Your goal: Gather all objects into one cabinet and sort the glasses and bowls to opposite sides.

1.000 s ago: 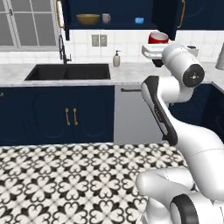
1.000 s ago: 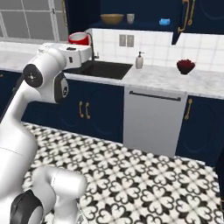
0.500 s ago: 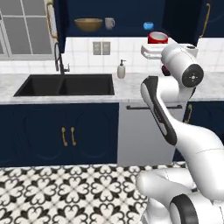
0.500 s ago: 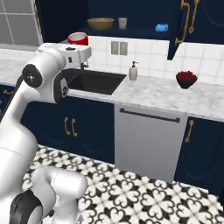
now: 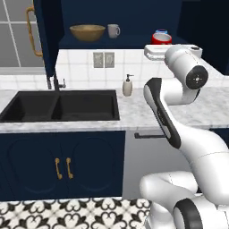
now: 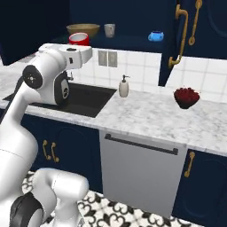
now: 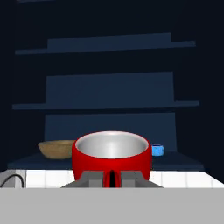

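Note:
My gripper is shut on the handle of the red cup, which I hold upright in front of the open navy cabinet. From the base views the red cup rides on the hand at about shelf height. On the cabinet shelf stand the tan wooden bowl and, right of it, the pale grey mug. Further right sits the small blue vessel. Past the cup, the bowl lies to the left and the blue vessel to the right.
The cabinet door with a gold handle hangs open at the right; another door is at the left. On the marble counter are a soap dispenser and a dark bowl of red fruit. A black sink lies left.
The whole picture has shifted: the base has driven closer to the counter and cabinet. The red cup stays in the shut gripper, the arm's pose barely altered.

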